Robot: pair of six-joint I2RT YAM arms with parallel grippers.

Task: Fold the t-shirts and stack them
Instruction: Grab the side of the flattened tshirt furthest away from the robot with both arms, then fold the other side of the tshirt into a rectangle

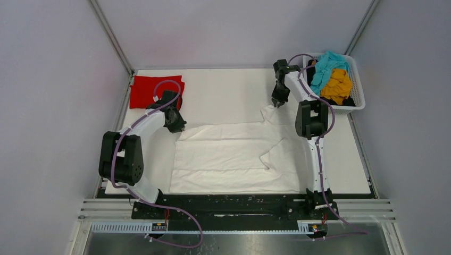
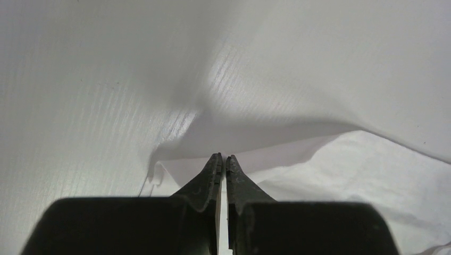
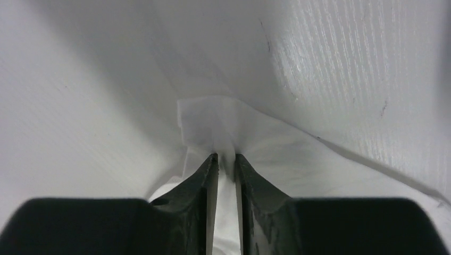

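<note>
1. In the right wrist view, the right gripper [image 3: 226,158] is pinching a bunched fold of the white t-shirt [image 3: 213,122]. Cloth shows in the narrow gap between its fingers.
2. In the left wrist view, the left gripper [image 2: 223,158] has its fingers pressed almost together on a raised edge of the same shirt, with a shadow under the lifted cloth.
3. Only the top view shows the whole shirt. It lies spread over the near middle of the table [image 1: 223,90], with one gripper at its far-left corner and the other at its far-right corner.
4. The top view alone also shows the red t-shirt [image 1: 151,89], folded at the table's far-left corner.
5. At the far right, a white lattice basket [image 1: 359,90] holds the teal t-shirt [image 1: 327,66], the mustard-yellow t-shirt [image 1: 337,85] and a bit of the black t-shirt [image 1: 349,100].
6. The wrist views show the white tabletop as finely ribbed. Pale grey walls [image 1: 223,26] enclose it, and a black rail [image 1: 234,204] carries the arm bases at the near edge.
</note>
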